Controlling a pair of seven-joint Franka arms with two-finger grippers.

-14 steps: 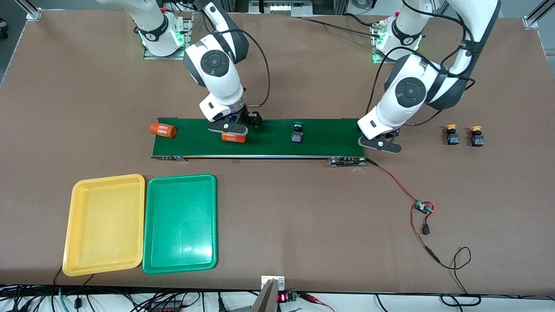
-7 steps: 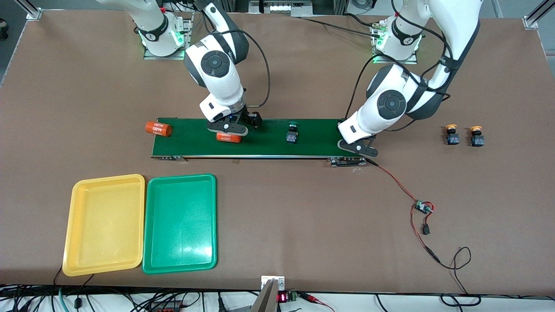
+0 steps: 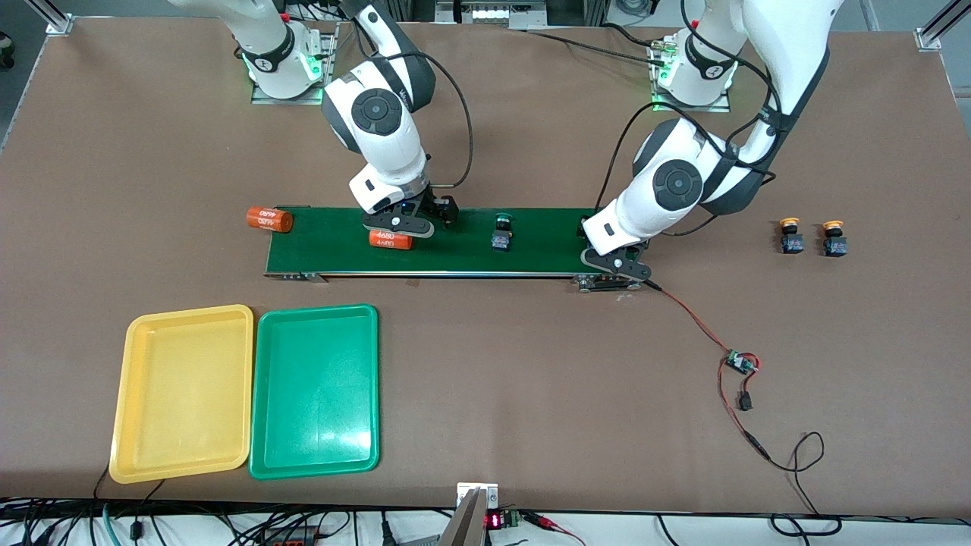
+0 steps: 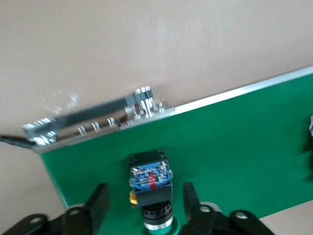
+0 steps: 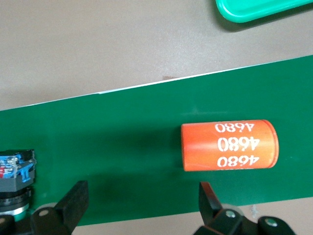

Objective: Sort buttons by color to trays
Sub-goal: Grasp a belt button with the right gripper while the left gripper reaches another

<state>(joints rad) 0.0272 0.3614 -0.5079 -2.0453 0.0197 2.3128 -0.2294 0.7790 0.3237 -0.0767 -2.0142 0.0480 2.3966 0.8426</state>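
My left gripper [image 3: 616, 262] hangs low over the conveyor belt's [image 3: 455, 254] end toward the left arm. It is open [image 4: 144, 191], and a green-capped button [image 4: 150, 182] lies on the belt between its fingers [image 4: 98, 205] with a gap on each side. A second green button [image 3: 500, 231] stands mid-belt. Two yellow buttons [image 3: 789, 235] [image 3: 833, 237] stand on the table toward the left arm's end. My right gripper [image 3: 400, 226] [image 5: 142, 193] hovers open over the belt beside an orange cylinder [image 5: 229, 145]. The yellow tray [image 3: 182, 390] and green tray [image 3: 315, 390] lie empty, nearer the front camera.
Another orange cylinder [image 3: 269, 219] lies at the belt's end toward the right arm. A red-and-black wire with a small board [image 3: 737, 362] runs from the belt's other end across the table toward the front camera.
My left gripper moved from beside the belt to over its end and opened around the green button. The cylinders and the mid-belt button drifted toward the right arm's end. The right arm stayed still.
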